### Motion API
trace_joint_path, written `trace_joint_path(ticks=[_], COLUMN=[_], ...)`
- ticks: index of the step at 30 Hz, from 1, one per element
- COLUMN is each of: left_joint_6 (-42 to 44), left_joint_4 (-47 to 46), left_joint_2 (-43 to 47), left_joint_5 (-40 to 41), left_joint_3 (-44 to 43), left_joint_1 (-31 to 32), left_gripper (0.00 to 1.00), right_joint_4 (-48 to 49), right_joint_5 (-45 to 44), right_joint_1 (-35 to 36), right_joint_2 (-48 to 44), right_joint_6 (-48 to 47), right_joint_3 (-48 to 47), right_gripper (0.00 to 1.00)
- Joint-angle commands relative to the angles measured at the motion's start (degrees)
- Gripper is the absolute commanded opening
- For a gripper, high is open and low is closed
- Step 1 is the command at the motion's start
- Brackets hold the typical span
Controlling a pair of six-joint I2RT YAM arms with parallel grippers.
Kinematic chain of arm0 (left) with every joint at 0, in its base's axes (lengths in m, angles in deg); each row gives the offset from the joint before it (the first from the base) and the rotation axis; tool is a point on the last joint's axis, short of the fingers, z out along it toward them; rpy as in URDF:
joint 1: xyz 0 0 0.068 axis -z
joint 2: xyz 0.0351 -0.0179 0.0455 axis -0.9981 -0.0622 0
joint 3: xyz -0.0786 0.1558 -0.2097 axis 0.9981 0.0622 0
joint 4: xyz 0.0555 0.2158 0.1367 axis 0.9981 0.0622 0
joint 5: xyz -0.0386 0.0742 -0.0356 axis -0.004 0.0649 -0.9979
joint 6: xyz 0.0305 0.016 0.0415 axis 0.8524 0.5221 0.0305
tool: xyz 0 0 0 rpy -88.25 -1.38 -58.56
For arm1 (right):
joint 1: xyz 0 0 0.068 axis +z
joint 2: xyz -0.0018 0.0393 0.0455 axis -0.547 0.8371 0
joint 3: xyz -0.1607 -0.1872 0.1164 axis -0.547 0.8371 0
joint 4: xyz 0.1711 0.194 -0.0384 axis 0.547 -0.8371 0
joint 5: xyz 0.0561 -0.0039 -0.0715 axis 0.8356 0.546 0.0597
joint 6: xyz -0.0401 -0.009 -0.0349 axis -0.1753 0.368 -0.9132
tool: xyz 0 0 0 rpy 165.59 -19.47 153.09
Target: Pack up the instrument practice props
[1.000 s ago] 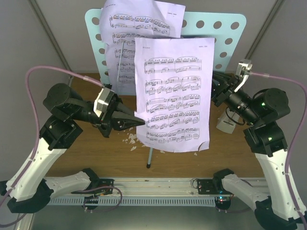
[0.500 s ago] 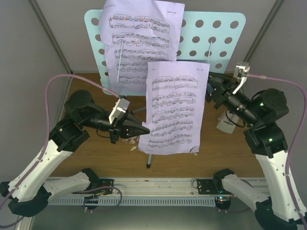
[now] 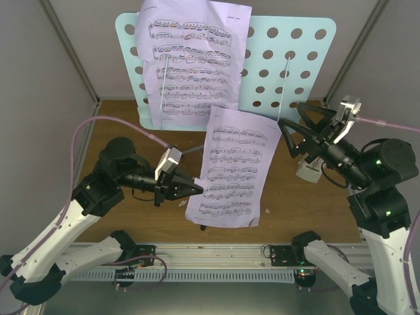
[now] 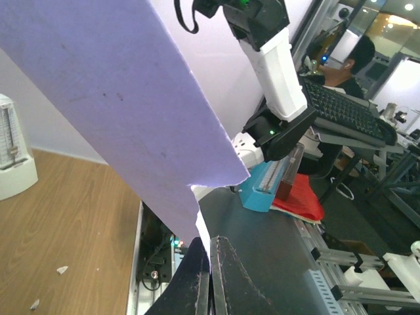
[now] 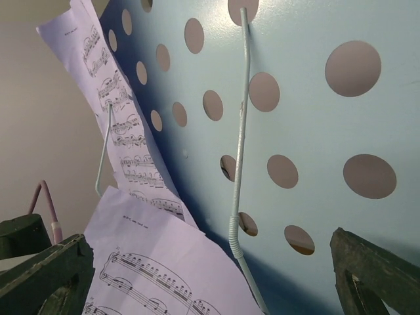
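The pale blue music stand with round holes stands at the back, and one sheet-music page hangs on its left half. My left gripper is shut on the left edge of a second page, which hangs loose in front of the stand. The left wrist view shows that page pinched between the jaws of the left gripper. My right gripper is open, holds nothing, and faces the stand's right wire retainer. The white metronome sits partly hidden behind the right arm.
Small white crumbs lie on the wooden table. One stand leg reaches toward the near edge. Grey walls close in the left, right and back. The metronome stands on the table's right side.
The left gripper pulled the loose page down and toward the near edge, away from the stand. The right gripper opened wide and drew back to the right, off the page's edge.
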Motion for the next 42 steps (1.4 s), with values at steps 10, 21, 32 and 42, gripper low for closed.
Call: trace_joint_path(ticks=[10, 21, 32, 42], left_joint_6=[-0.7, -1.4, -4.6, -11.4], left_joint_4=[1.2, 2.9, 4.6, -0.2], left_joint_2=[-1.2, -1.1, 2.0, 6.9], left_joint_5=[4.7, 9.3, 15.5, 15.0], left_joint_3=[1.7, 5.3, 18.0, 29.2], left_joint_1=[-0.5, -1.6, -6.9, -18.8], left_gripper=[0.00, 0.00, 0.00, 0.00], right_joint_4=[-2.5, -3.7, -2.9, -8.3], right_joint_5=[-1.1, -4.6, -9.3, -20.4], right_joint_1=[0.3, 0.2, 0.2, 0.3], right_joint_2=[-1.0, -1.8, -4.0, -7.2], right_joint_6=[-1.9, -3.1, -2.3, -4.8], right_joint_3=[-0.8, 0.3, 4.9, 9.7], right_gripper=[0.99, 1.00, 1.00, 1.00])
